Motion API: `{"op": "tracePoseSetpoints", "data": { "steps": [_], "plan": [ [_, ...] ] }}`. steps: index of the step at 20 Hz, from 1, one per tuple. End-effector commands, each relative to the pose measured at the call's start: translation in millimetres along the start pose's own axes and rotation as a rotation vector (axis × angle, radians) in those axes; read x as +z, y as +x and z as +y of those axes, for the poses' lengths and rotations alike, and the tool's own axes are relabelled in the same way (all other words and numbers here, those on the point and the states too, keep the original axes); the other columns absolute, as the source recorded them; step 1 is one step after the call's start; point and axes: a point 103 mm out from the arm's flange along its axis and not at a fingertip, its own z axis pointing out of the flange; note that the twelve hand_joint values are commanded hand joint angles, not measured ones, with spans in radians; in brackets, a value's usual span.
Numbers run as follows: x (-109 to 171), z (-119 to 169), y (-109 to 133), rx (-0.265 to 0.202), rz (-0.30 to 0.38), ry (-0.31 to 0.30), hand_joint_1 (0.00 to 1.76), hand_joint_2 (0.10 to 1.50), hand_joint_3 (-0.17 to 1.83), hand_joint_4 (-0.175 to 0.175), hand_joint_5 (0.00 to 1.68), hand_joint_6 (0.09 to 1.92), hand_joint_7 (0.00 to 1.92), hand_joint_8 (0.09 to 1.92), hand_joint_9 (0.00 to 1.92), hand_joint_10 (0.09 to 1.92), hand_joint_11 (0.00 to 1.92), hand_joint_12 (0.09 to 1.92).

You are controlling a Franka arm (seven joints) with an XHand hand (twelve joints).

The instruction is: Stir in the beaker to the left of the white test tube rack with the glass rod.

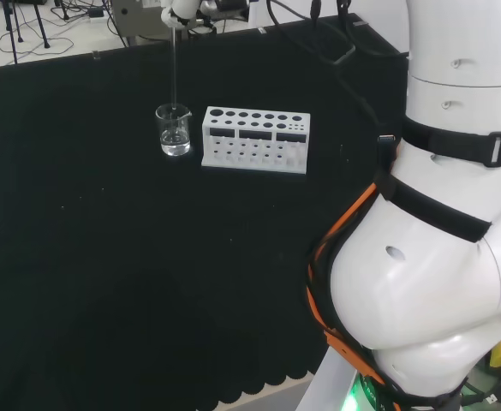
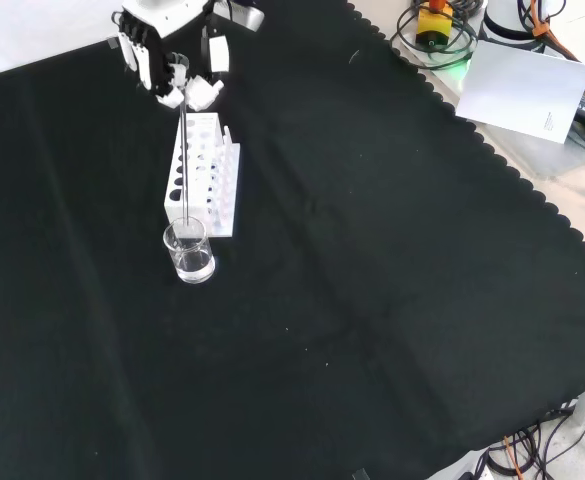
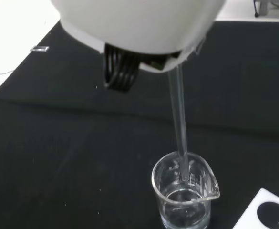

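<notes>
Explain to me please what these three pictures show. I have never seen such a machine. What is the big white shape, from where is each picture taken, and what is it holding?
The big white shapes at the right of the head view are the links of one robot arm. That camera sits behind and above the arm's base. The front view looks down on the black cloth from the head view's left side, and the wrist view comes from a camera at the wrist, looking past the palm.

In place of a gripper the arm carries a black and white hand. Its fingers are curled round a thin glass rod, which hangs down so that its lower end is inside a small clear beaker. The beaker seems to hold a little clear liquid. Beside it stands a white test tube rack, whose holes look empty.
</notes>
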Motion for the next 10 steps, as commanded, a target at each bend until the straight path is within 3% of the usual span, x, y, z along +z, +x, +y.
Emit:
{"op": "tracePoseSetpoints", "data": {
  "steps": [1,10],
  "plan": [
    [11.9,8.7,-8.3,-0.016,0.020,0.023,1.22,0.46,0.99,-0.175,1.32,0.75,1.59,0.93,1.83,0.68,1.39,0.75],
    [47.7,32.6,-13.4,-0.041,0.013,0.110,1.22,0.46,0.99,-0.175,1.33,0.74,1.59,0.93,1.83,0.68,1.39,0.74]
  ]
}}
